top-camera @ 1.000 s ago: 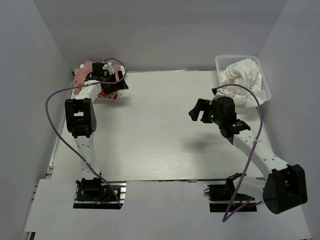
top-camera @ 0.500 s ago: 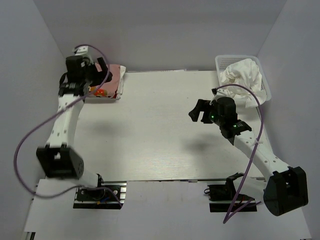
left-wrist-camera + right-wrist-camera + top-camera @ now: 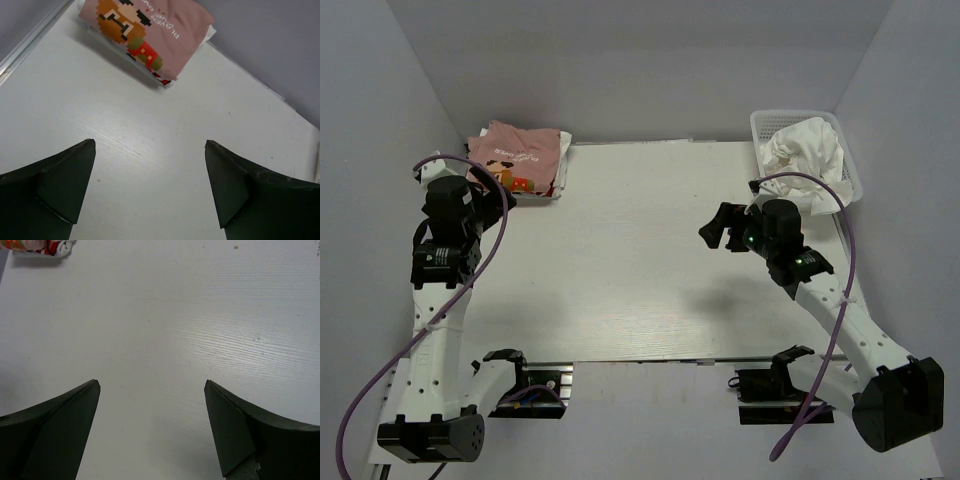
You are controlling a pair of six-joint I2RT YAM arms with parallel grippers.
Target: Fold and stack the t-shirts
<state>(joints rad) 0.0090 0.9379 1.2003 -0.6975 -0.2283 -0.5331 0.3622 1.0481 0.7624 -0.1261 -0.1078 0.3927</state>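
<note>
A folded dusty-pink t-shirt (image 3: 520, 158) with a cartoon print lies on top of a stack at the table's far left. A white tee with red print (image 3: 538, 194) shows at the stack's near edge. In the left wrist view the pink tee (image 3: 150, 25) lies ahead, with the red-printed edge (image 3: 162, 79) under it. My left gripper (image 3: 490, 200) is open and empty, just near-left of the stack; the left wrist view (image 3: 150, 145) shows bare table between its jaws. My right gripper (image 3: 720, 226) is open and empty above the table's right middle; its own view (image 3: 151, 384) shows the same. Crumpled white t-shirts (image 3: 805, 150) fill the basket.
A white plastic mesh basket (image 3: 767, 118) stands at the far right corner. Grey walls enclose the table on three sides. Purple cables loop off both arms. The stack's corner (image 3: 45, 246) shows at the top left of the right wrist view.
My left arm has drawn back from the stack towards the near left, leaving the pink tee uncovered on top. The right arm has hardly moved.
</note>
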